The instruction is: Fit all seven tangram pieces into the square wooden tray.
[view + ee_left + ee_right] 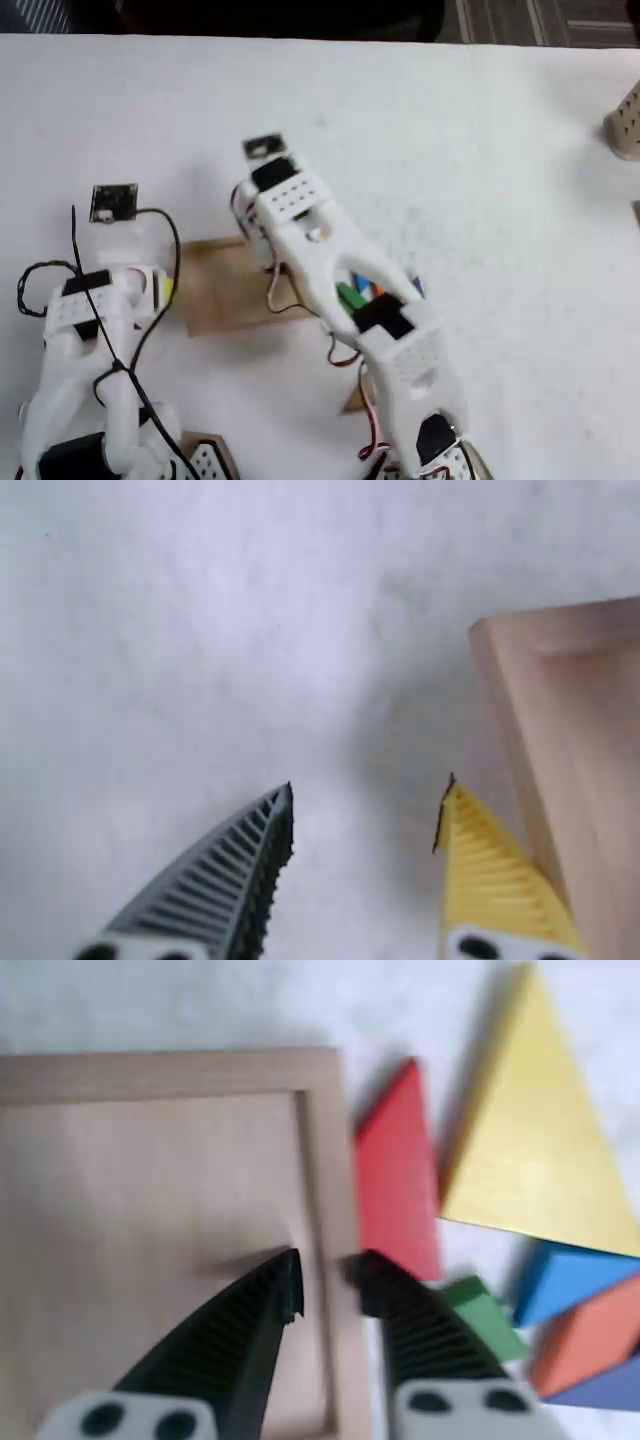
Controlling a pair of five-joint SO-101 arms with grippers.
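Note:
The square wooden tray [322, 1140] lies with nothing inside it; in the high view the tray [215, 285] sits between the two arms. My right gripper [328, 1275] hangs low over the tray's rim, one black finger on each side of it, open by a narrow gap. Just outside that rim lie a red triangle [395, 1190], a large yellow triangle [530, 1160], a green piece [485, 1315], a blue piece [570, 1270] and an orange piece [585, 1340]. My left gripper [365, 810] is open and holds nothing, above bare table beside a corner of the tray [560, 730].
The right arm [340, 270] stretches across the tray and covers most of the pieces in the high view. A tan perforated object [625, 125] stands at the table's far right edge. White table spreads out beyond the tray.

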